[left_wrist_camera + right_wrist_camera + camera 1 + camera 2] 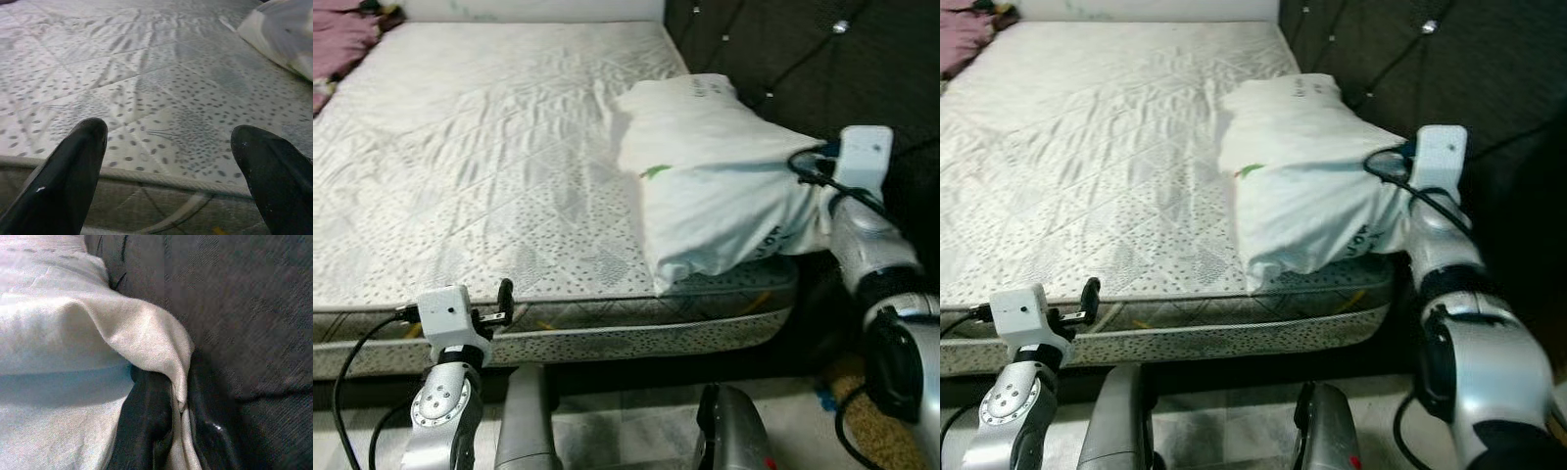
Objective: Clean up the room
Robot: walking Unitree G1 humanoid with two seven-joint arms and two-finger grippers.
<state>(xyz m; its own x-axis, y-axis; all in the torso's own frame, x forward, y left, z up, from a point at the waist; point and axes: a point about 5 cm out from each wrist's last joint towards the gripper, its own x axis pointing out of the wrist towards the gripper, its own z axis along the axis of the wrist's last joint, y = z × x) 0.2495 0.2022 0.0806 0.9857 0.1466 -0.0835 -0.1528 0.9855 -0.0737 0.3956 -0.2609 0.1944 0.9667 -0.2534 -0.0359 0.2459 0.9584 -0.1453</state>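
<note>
Down by the bed's front edge the left claw (505, 302) is held wide, nothing between its fingers (73, 176), with the speckled mattress (489, 176) spread beyond it. Across that mattress, a white pillow (715, 176) is seen at the right end of the bed, against the dark tufted headboard (803, 59), its lower corner overhanging the front edge. A fold of the pillow's cover is pinched in the right claw (178, 431), narrow around the cloth, right beside the headboard.

Trouble is judged likeliest at that pinch: only a thin fold of cover is caught, so a quick pull could let the cloth slip free and the pillow be dropped off the bed's edge. The cover could also be dragged loose while the filling lags. A pink cloth (337, 44) is left at the far corner, not yet dealt with.
</note>
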